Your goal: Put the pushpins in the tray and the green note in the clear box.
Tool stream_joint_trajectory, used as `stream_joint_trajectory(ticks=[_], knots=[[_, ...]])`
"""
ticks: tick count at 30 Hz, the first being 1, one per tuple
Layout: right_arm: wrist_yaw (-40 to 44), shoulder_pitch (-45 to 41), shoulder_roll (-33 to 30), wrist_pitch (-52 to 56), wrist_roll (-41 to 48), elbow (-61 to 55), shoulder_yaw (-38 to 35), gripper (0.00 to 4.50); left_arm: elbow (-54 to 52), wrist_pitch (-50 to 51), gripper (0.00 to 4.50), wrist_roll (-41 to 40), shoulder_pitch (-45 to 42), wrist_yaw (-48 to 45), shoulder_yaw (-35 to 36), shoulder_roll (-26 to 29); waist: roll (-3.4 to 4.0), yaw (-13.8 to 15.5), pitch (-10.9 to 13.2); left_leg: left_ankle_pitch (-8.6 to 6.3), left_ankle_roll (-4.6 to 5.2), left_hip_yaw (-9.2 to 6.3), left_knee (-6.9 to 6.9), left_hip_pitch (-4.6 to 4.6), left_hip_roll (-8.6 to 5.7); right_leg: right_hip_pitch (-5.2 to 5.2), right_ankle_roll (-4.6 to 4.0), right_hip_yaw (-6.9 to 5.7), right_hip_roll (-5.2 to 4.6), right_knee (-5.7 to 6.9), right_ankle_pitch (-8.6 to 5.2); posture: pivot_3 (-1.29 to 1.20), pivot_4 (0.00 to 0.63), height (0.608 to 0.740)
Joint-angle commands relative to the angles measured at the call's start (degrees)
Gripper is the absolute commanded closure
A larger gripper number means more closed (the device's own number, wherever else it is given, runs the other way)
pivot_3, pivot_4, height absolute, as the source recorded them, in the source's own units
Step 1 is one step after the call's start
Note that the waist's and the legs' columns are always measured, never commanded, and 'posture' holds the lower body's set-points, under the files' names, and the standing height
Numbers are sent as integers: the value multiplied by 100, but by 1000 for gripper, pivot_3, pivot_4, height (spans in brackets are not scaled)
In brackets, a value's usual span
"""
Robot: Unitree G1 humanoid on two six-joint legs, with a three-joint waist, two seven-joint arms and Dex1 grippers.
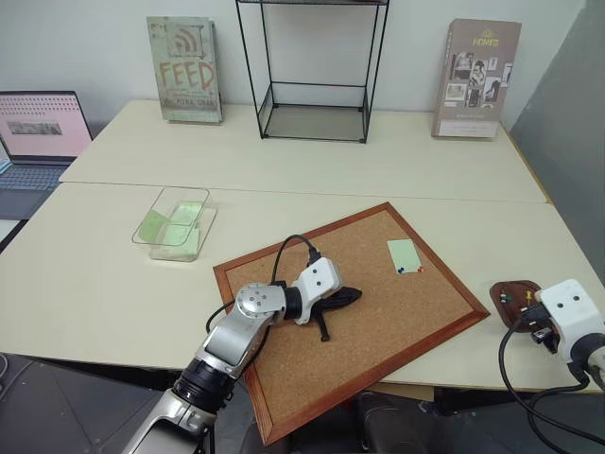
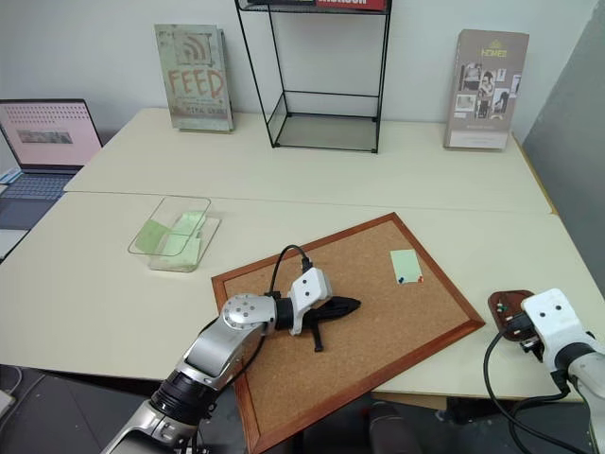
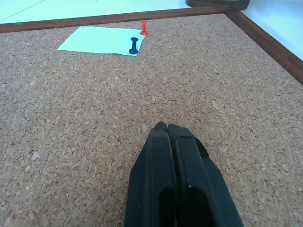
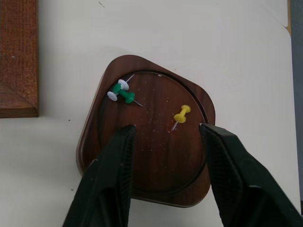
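Pushpins: a yellow one (image 4: 182, 113), a green one (image 4: 126, 96) and a white one (image 4: 119, 88) lie in the tray (image 4: 156, 175) at the bench's (image 1: 113, 284) 4 o'clock edge, right jaws (image 4: 166, 130) apart above it. Corkboard (image 1: 378, 312) carries the left arm, jaws (image 3: 166, 126) together, resting low. Clear box (image 1: 175, 223) sits at 10 o'clock. Green note (image 1: 405, 255) stays pinned at 2 o'clock by blue (image 3: 133, 46) and red (image 3: 143, 27) pins.

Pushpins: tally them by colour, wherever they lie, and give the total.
Green: 1, green pushpin in the tray
White: 1, white pushpin in the tray, against the green one
Yellow: 1, yellow pushpin in the tray
Red: 1, red pushpin by the green note on the corkboard
Blue: 1, blue pushpin at the note's edge
Total: 5
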Motion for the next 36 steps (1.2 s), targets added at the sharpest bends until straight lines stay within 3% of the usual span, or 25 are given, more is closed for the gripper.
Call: stream_joint_trajectory(ticks=[1, 4, 10, 17, 26, 36], knots=[[-33, -63, 29, -49, -8, -189, -151, 1273, 58, 78, 4500, 84, 127, -97, -146, 66, 0, 0, 0, 0, 0, 0, 0, 0, 0, 0, 0, 0, 0, 0, 0, 0, 150, 740], [56, -312, 181, -41, 389, -485, -393, 790, 74, 74, 4500, 84, 110, -107, -143, 69, 0, 0, 0, 0, 0, 0, -1, 0, 0, 0, 0, 0, 0, -1, 0, 0, 150, 740], [129, -965, 868, 190, 1347, -994, 28, 790, 102, 117, 4500, 67, 93, -62, -119, 37, -3, -24, 1, 0, 0, -4, 0, 1, 2, -1, 0, -3, 3, 0, 0, 0, 150, 740], [-511, -1727, 1631, -133, 943, -285, 1215, 790, 73, 131, 4500, 87, 102, -67, -119, 43, -7, -26, 1, 0, 0, -4, -4, -3, 2, -3, 0, -3, 1, -3, 0, 0, 150, 740], [-789, -2166, 1880, -611, 615, 663, 1677, 790, 47, 134, 4500, 101, 126, -24, -84, 51, -5, -17, -1, 0, 0, -4, -7, -7, 1, -5, 0, -5, 1, -3, 0, 0, 150, 740], [-674, -2040, 1846, -727, 606, 623, 1894, 2606, 101, 120, 4500, 104, 88, -18, -78, 41, -5, -23, -1, 0, 0, -4, -5, -6, 1, -5, 0, -4, 1, -1, 0, 0, 150, 740]])
